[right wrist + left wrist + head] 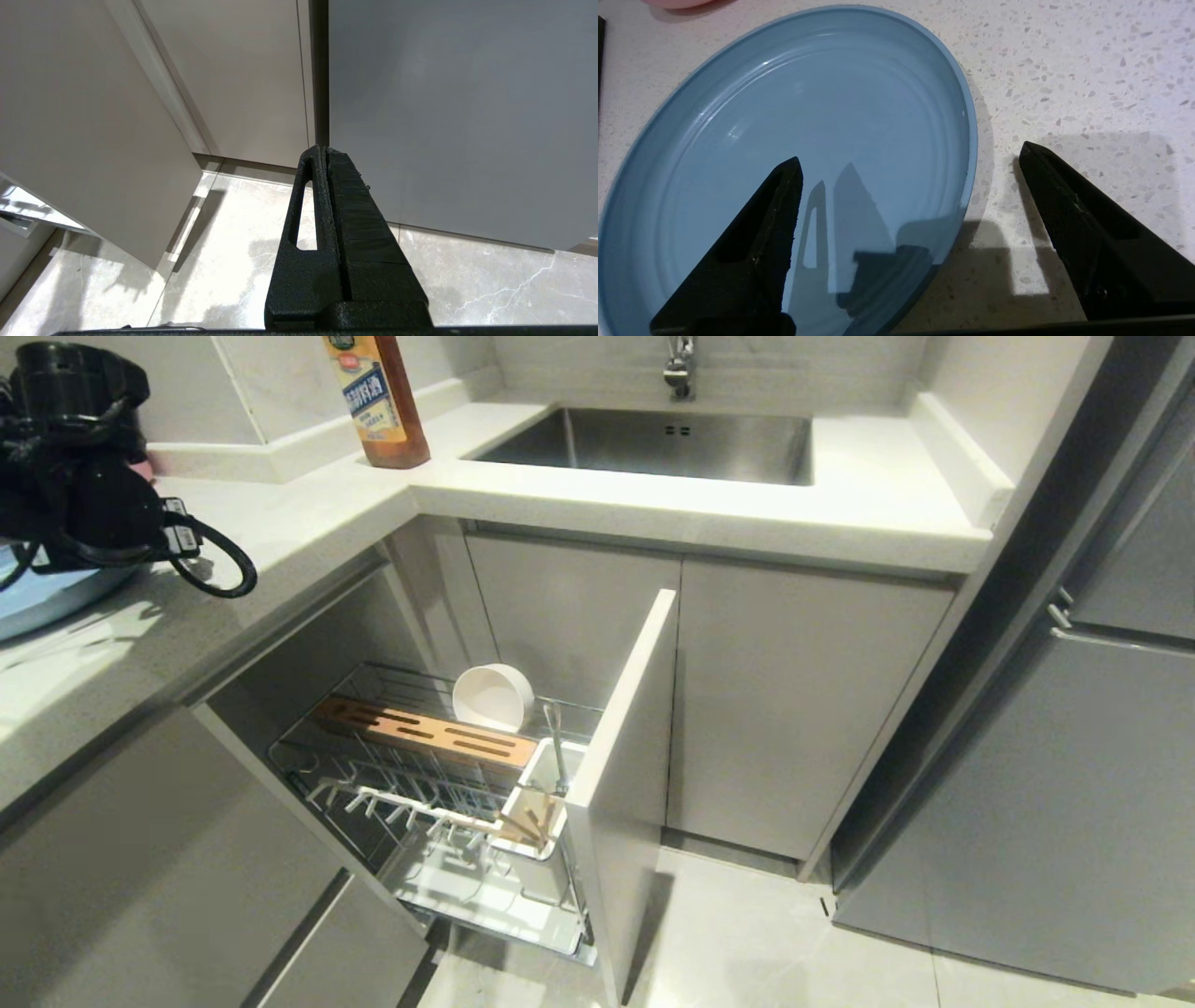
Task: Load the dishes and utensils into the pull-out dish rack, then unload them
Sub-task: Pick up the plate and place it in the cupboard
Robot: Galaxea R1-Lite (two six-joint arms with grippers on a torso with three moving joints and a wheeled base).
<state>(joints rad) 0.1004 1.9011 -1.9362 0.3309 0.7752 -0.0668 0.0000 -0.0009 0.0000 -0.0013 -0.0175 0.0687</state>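
Currently left gripper (910, 158) hung spread over the blue plate (794, 140) on the counter (1087, 70), holding nothing. Right gripper (325, 156) was pressed together near the floor.

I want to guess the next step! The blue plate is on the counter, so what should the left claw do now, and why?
Probably close on the plate's rim. The left gripper is open, the blue plate lies flat on the counter, and the bowl waits in the rack.

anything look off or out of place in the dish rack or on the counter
Nothing looks spilled or broken. The cream bowl stands tipped on its edge in the pull-out rack, which suits a drying rack. The blue plate lies flat and intact on the counter.
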